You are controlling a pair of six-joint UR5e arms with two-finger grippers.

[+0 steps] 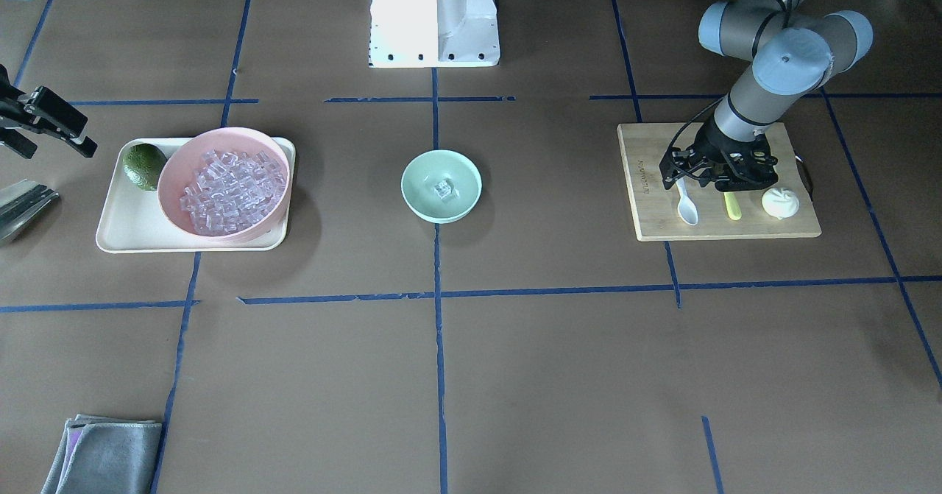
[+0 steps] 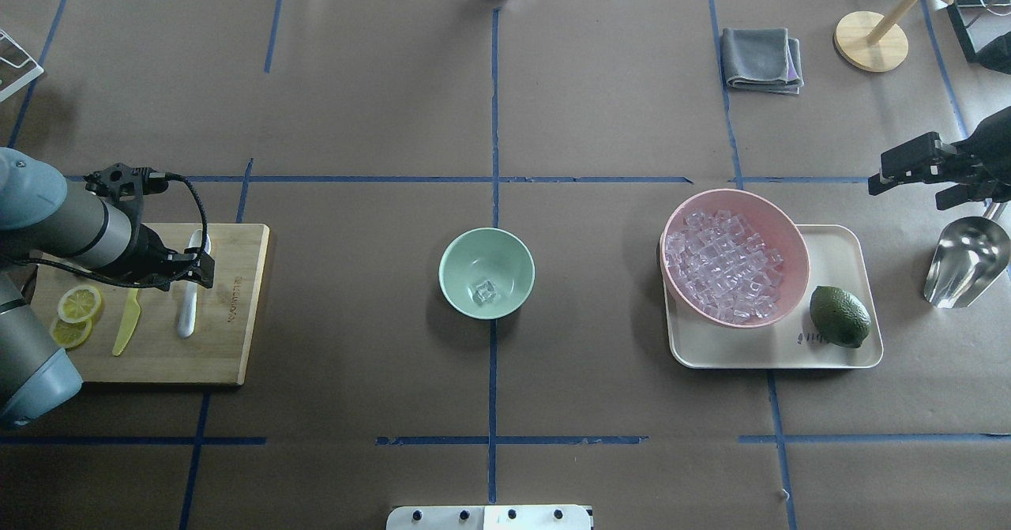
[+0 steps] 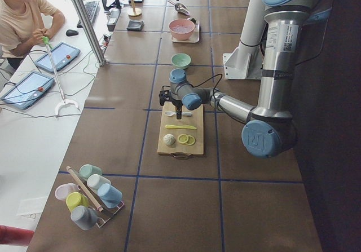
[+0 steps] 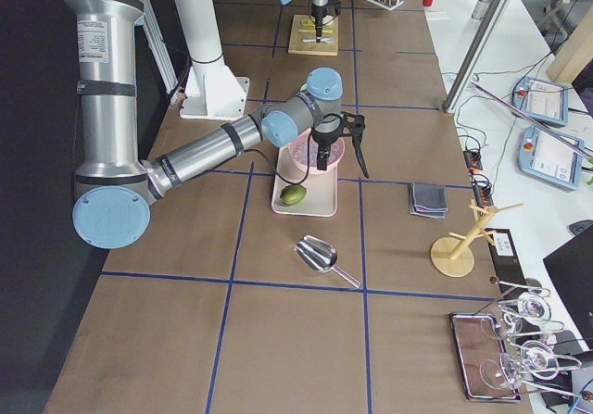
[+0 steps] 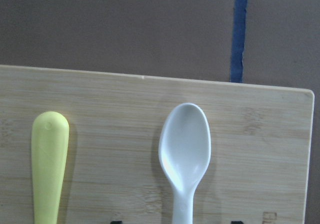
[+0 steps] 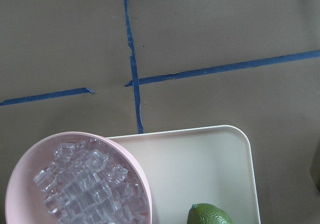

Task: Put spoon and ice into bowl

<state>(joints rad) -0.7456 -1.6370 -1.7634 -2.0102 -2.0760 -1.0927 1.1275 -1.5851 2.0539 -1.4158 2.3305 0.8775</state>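
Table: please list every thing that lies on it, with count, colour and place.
bowl: 1, mint green, table centre
ice: 1 clear cube, in the bowl
pink bowl: 1, holds many cubes, on the tray
tray: 1, cream, robot's right
green fruit: 1, on the tray
scoop: 1, metal, beside the tray
cutting board: 1, wooden, robot's left
spoon: 1, white, on the board
knife: 1, yellow, beside the spoon
lemon slices: 2, yellow, on the board
bun: 1, white, on the board
cloth: 1, grey, far edge
stand: 1, wooden, far edge
left gripper: open, astride the spoon handle
right gripper: open, empty, near scoop
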